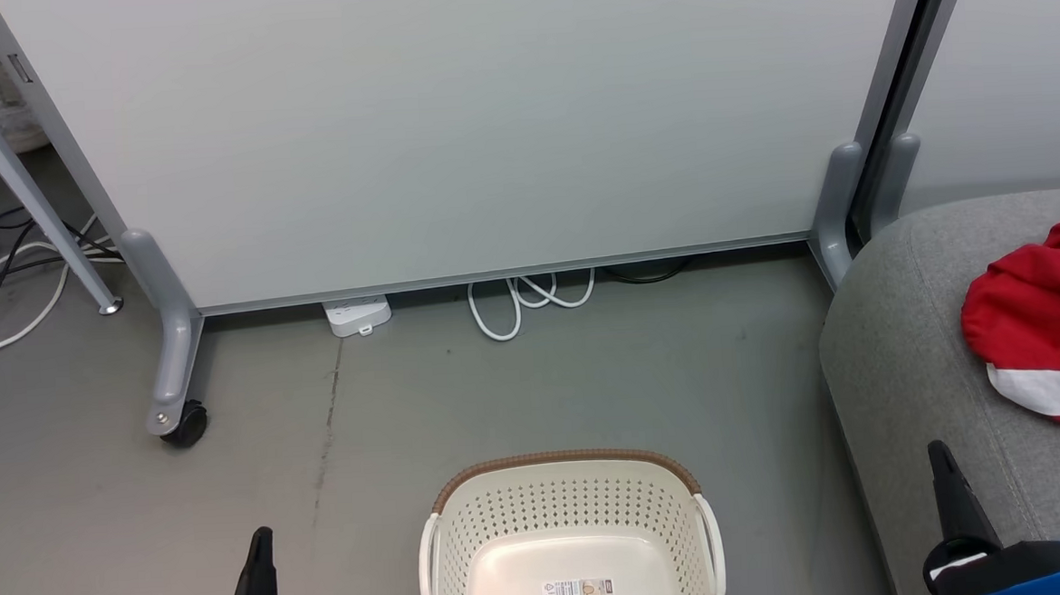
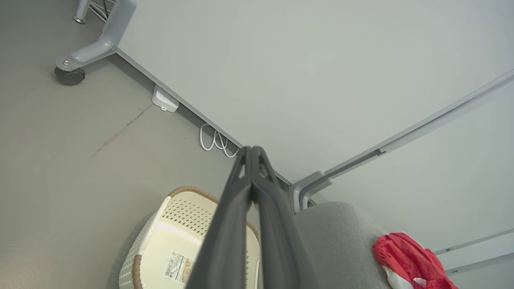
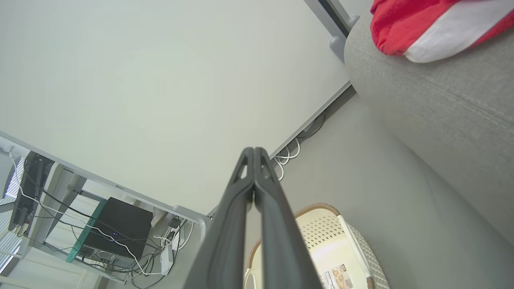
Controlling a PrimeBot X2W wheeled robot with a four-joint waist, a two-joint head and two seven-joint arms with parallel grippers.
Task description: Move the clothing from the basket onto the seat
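On grey seat (image 1: 905,359) lies the red-white sports garment (image 1: 1044,320), crumpled, fwd & right of R gripper (image 1: 939,457), near but not touching. R arm far nearer than L gripper (image 1: 261,538). Both pincers pressed together, empty. Laundry basket (image 1: 564,460) sits btw them, bare but for label; task looks done.

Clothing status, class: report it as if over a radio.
Left end effector and right end effector shut, empty. Clothing lying on seat; basket bare where visible. Nothing seen in the way.
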